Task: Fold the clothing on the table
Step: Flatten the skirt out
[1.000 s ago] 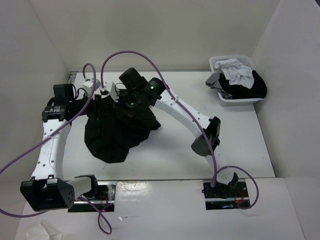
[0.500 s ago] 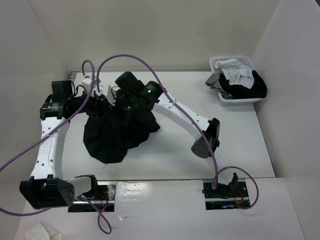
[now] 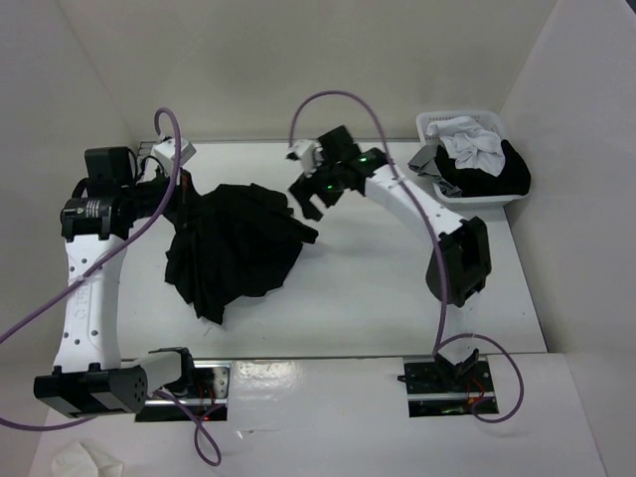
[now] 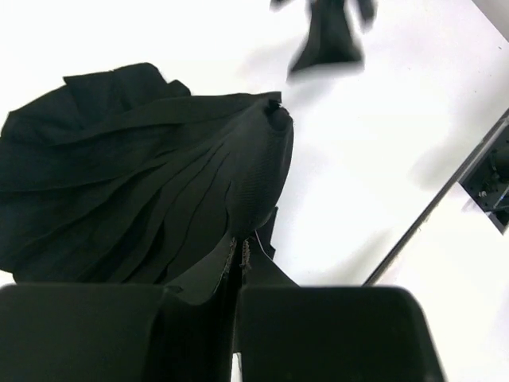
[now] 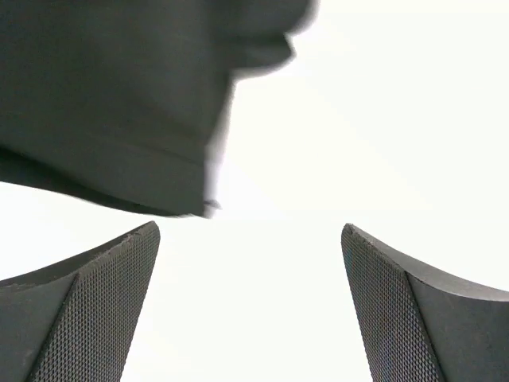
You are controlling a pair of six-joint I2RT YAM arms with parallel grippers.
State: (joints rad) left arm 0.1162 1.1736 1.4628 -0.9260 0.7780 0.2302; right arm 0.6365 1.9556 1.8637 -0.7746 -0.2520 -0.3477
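Note:
The clothing (image 3: 238,253), a black pleated skirt, lies bunched on the white table (image 3: 378,298), left of centre. My left gripper (image 3: 187,202) is at the skirt's upper left edge, shut on a fold of the fabric. In the left wrist view its jaws (image 4: 238,259) pinch the cloth while the pleats (image 4: 135,199) fan away from them. My right gripper (image 3: 310,199) hovers open just off the skirt's upper right corner. In the right wrist view its fingertips (image 5: 95,294) stand wide apart over bare table with nothing between them, and blurred dark fabric (image 5: 119,103) fills the upper left.
A small white basket (image 3: 429,127) with white, grey and black garments stands at the table's back right corner. White walls close in the table on the left, back and right. A metal rail (image 3: 328,366) runs along the near edge by the arm bases.
My right gripper has opened, let go of the skirt and drawn off to the right. The left gripper has shut on the skirt's edge and lifted it slightly.

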